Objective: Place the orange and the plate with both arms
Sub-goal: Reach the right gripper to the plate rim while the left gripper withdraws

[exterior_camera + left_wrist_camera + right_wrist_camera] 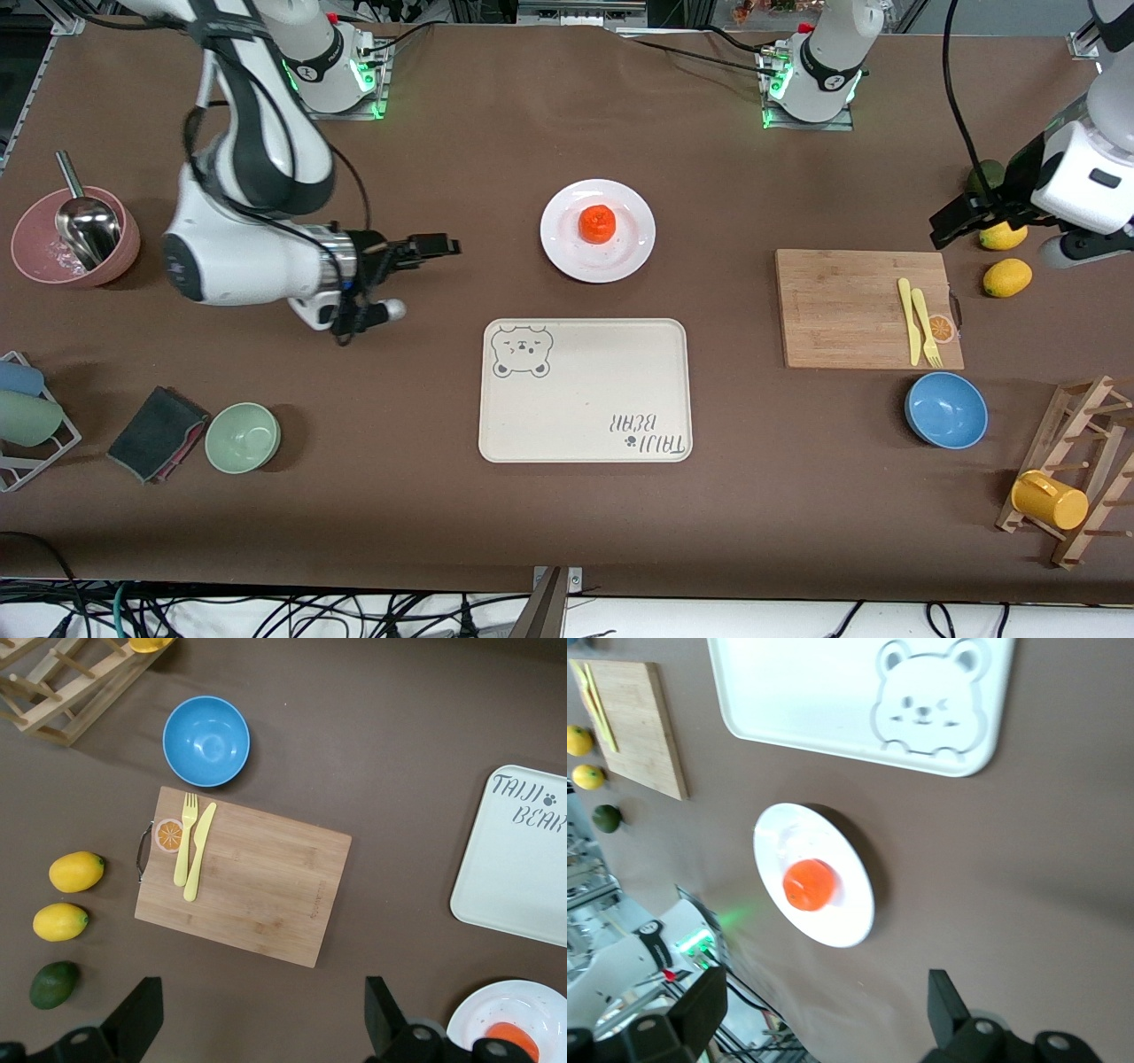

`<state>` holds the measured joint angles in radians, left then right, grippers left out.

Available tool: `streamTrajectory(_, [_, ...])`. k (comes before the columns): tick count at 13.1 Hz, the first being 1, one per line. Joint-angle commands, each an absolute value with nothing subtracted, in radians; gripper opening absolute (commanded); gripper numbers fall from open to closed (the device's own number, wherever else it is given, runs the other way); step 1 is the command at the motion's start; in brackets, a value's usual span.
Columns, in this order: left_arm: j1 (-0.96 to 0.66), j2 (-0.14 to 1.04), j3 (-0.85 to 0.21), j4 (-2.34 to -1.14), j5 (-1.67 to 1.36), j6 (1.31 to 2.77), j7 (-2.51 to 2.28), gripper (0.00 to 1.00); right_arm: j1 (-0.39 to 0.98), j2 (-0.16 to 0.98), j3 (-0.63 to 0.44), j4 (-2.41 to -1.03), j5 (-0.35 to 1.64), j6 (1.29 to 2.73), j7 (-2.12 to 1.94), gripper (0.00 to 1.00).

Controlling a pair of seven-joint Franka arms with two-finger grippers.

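The orange [597, 223], bright orange-red, round and slightly flattened, sits in the shallow centre of the glossy white plate [633, 251], which lies just farther from the front camera than the cream bear-print tray [585, 390]. The right gripper [434, 248] hangs with fingers spread and empty toward the right arm's end from the plate. The left gripper [952, 221] hangs equally open and empty toward the left arm's end from it.

The orange [597, 223] sits on the plate [629, 257], which lies farther from the front camera than the cream bear-print tray [585, 390]. The right gripper [434, 245] hangs open above bare table toward the right arm's end. The left gripper [950, 221] hangs open near the two lemons [1007, 276], just past the cutting board [842, 306].
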<state>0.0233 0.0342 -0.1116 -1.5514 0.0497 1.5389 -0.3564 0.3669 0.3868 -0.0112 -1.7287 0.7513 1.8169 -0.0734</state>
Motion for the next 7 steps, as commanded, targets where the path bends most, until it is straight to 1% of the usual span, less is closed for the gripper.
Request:
streamTrajectory(1, [0.041, -0.003, -0.127, -1.545, 0.014, 1.491, -0.327, 1.0, 0.435, 0.448, -0.009, -1.753, 0.88, 1.905, -0.093, 1.0])
streamTrajectory(4, [0.041, 0.006, -0.127, -1.545, -0.001, 1.499, -0.304, 1.0, 0.497, 0.546, 0.035, -1.795, 1.095, 2.055, -0.3, 1.0])
streamTrajectory(6, [0.041, 0.027, -0.126, -1.546, -0.024, 1.502, -0.304, 1.0, 0.511, 0.551, 0.043, -1.883, 1.184, 2.117, -0.47, 1.0])
streamTrajectory(7, [0.04, 0.043, -0.126, -1.546, -0.022, 1.509, -0.301, 1.0, 0.511, 0.551, 0.043, -1.916, 1.199, 2.118, -0.52, 1.0])
